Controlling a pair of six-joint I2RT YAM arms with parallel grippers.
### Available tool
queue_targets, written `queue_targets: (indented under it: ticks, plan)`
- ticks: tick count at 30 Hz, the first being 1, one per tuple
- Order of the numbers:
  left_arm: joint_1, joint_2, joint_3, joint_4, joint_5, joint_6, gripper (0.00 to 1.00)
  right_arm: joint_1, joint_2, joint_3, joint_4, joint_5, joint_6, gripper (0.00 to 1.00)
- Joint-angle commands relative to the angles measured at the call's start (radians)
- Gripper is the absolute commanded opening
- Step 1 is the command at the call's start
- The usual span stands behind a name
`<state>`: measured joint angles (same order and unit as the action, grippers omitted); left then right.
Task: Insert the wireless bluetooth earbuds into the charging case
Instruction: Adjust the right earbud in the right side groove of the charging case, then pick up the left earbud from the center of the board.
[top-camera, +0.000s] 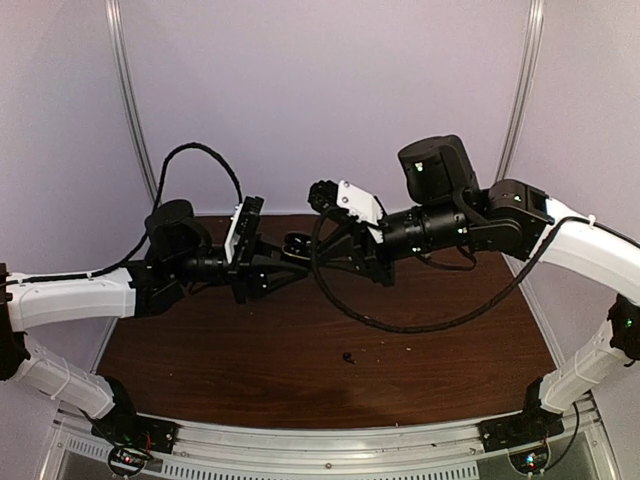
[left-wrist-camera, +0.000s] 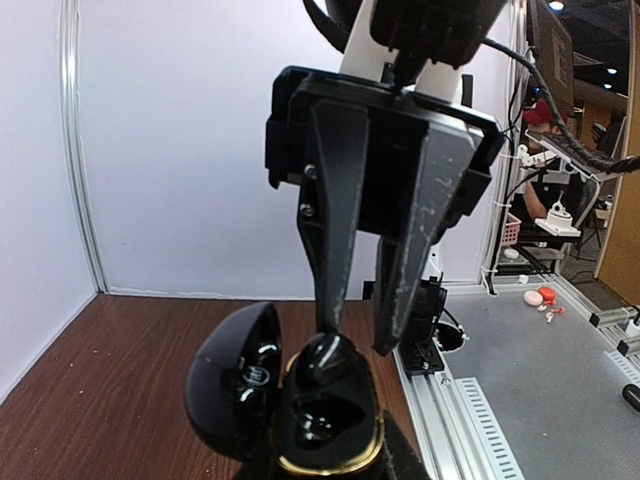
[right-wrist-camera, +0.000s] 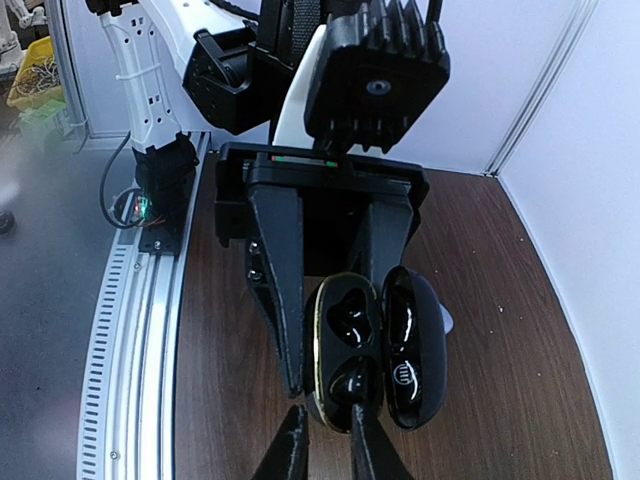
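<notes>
Your two arms meet in the air above the dark wooden table (top-camera: 200, 360), tool to tool. Your left tool (top-camera: 290, 258) is clenched on the black charging case (right-wrist-camera: 335, 300). In the right wrist view its fingers (right-wrist-camera: 280, 290) stand on either side of the case body. The case has a gold rim, and its glossy lid (right-wrist-camera: 412, 350) is swung open to one side, with a small logo showing on the inner face.

Your right tool (left-wrist-camera: 357, 338) comes down on the case from above with its jaws set apart, one of them at a black earbud (left-wrist-camera: 328, 357). One fingertip plainly touches the bud, while the other stands off beyond the case's edge. The earbud sits at the mouth of the case, touching the rim of a cavity and standing proud of it rather than sunk level. From the right wrist, the bud is at the cavity nearer that camera, under one of your own fingertips (right-wrist-camera: 298, 430).

Well apart from both tools, a small black object (top-camera: 348, 356) lies on the table below them. It is too small to tell whether it is another bud.
</notes>
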<state>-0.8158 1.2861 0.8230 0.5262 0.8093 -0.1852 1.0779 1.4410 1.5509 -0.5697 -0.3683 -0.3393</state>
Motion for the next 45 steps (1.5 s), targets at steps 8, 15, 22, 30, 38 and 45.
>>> queue_targets:
  ticks: [8,15,22,30,38,45]
  plan:
    - [0.002,-0.082,-0.06,0.114,-0.094,0.007,0.0,0.003,-0.126,-0.052,0.088,0.006,0.034,0.28]
    - [0.006,-0.215,-0.176,0.176,-0.304,-0.036,0.0,-0.031,-0.196,-0.149,0.096,0.091,0.113,0.6]
    - [0.009,-0.301,-0.219,0.106,-0.352,-0.016,0.0,-0.032,-0.171,-0.313,-0.002,0.144,0.223,0.6]
    - [0.009,-0.29,-0.233,0.09,-0.374,-0.044,0.0,-0.032,0.018,-0.37,-0.062,0.234,0.297,0.55]
    - [0.009,-0.312,-0.239,0.042,-0.444,-0.041,0.0,-0.032,0.306,-0.187,-0.207,0.232,0.289,0.52]
    - [0.01,-0.329,-0.251,0.017,-0.455,-0.023,0.0,-0.037,0.472,-0.103,-0.263,0.241,0.302,0.51]
